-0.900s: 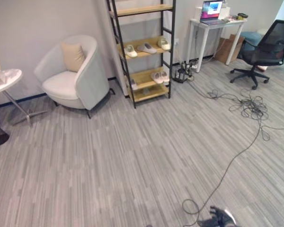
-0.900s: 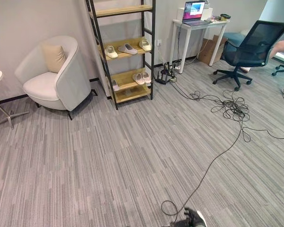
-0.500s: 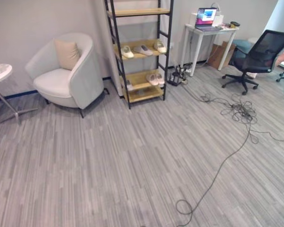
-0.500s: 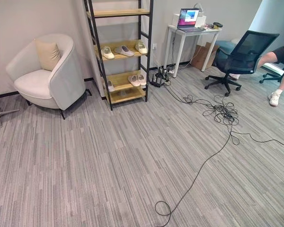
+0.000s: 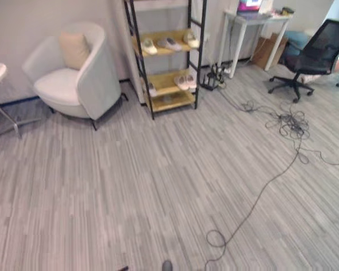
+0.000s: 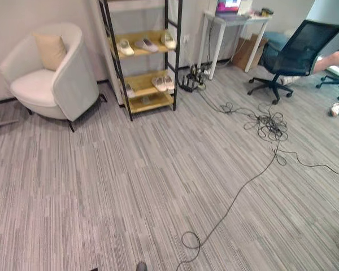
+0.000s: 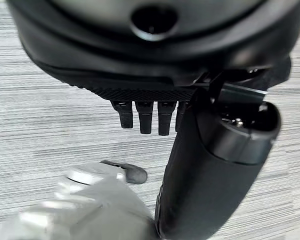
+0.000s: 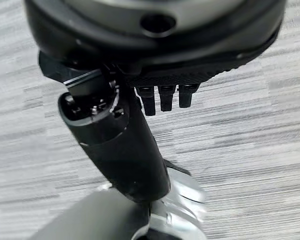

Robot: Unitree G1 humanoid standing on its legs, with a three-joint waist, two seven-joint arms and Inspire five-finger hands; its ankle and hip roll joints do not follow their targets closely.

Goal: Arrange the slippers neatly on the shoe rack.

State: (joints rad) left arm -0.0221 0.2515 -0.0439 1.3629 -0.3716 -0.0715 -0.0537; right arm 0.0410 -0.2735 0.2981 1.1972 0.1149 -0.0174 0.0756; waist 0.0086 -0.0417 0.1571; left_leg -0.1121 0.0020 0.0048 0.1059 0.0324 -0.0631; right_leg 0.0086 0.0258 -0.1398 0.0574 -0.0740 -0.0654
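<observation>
The slippers (image 5: 167, 43) sat on the shoe rack (image 5: 165, 56) against the far wall, three spaced along one shelf and a pair side by side below. The left robot hand (image 7: 155, 112) and right robot hand (image 8: 162, 97) hung empty over the floor (image 5: 158, 186), fingers relaxed and straight, probably because the robot stood too far off to reach.

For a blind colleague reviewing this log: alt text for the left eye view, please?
A black-framed shoe rack with wooden shelves holding pale slippers stands against the far wall across grey striped floor, a white armchair to its left, a black office chair to its right.
</observation>
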